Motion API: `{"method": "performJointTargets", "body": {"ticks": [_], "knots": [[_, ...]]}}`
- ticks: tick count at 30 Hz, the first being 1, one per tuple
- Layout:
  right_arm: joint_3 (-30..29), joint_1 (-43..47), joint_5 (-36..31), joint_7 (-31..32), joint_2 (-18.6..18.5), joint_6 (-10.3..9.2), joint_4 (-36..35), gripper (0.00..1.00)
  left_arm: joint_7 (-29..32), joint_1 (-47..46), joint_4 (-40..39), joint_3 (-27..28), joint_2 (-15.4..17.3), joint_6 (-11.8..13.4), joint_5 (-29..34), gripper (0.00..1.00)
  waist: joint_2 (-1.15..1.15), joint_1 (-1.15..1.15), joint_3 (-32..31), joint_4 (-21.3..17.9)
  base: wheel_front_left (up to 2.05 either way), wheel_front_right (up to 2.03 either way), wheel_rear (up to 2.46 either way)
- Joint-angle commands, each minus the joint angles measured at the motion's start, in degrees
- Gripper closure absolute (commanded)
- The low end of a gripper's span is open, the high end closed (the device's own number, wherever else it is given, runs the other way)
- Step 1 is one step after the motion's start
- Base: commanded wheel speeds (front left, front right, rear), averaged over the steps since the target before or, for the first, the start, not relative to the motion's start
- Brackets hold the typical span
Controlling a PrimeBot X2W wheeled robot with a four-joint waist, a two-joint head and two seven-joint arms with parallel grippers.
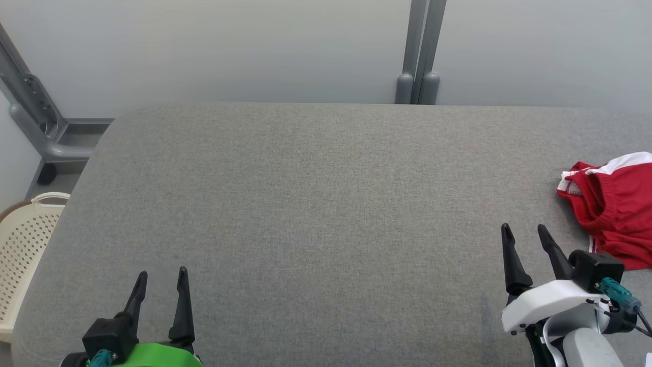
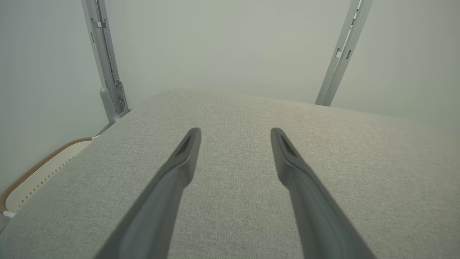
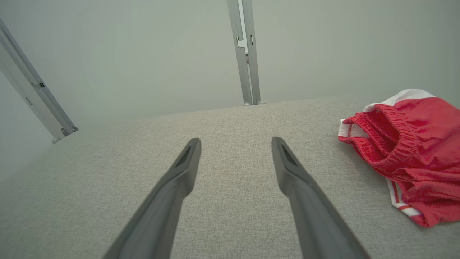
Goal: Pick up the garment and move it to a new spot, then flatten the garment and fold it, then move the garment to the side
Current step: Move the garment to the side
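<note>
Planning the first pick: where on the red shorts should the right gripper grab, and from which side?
Grip the raised elastic waistband of the red shorts, their edge nearest the right gripper. Come from the robot's left; the band gapes open toward that side.

The garment (image 1: 614,209) lies on the table (image 1: 305,204) at three o'clock — the basket (image 1: 25,244) sits beside it at nine.

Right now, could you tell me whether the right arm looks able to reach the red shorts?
Probably yes: the open right gripper is close beside the red shorts, with bare grey table between them.
</note>
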Motion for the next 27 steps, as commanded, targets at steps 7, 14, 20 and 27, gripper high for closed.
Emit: {"method": "performJointTargets", "body": {"ticks": [7, 14, 20, 27], "knots": [[-0.2, 3.1, -1.3, -1.4, -0.1, -0.07, 0.9, 0.0, -0.2, 1.6, 2.1, 0.5, -1.3, -1.0, 2.7, 0.0, 0.0, 0.0, 0.2, -0.3, 0.0, 0.0, 0.0], [-0.4, 3.9, -0.8, -1.5, -0.1, -0.07, 1.5, 0.0, -0.2, 1.0, 3.1, 1.6, -2.0, -1.9, 3.3, 0.0, 0.0, 0.0, 1.1, -1.8, 0.0, 0.0, 0.0], [0.1, 3.3, 1.4, -1.7, -0.1, -0.07, 2.8, 0.0, -0.2, 0.0, 3.9, 3.1, -2.6, -2.2, 3.6, 0.0, 0.0, 0.0, 2.3, -3.0, 0.0, 0.0, 0.0], [0.4, 2.5, 2.5, -2.1, -0.1, -0.07, 3.8, 0.0, -0.2, -0.5, 4.1, 4.4, -3.2, -2.7, 4.2, 0.0, 0.0, 0.0, 3.0, -3.2, 0.0, 0.0, 0.0]]}}
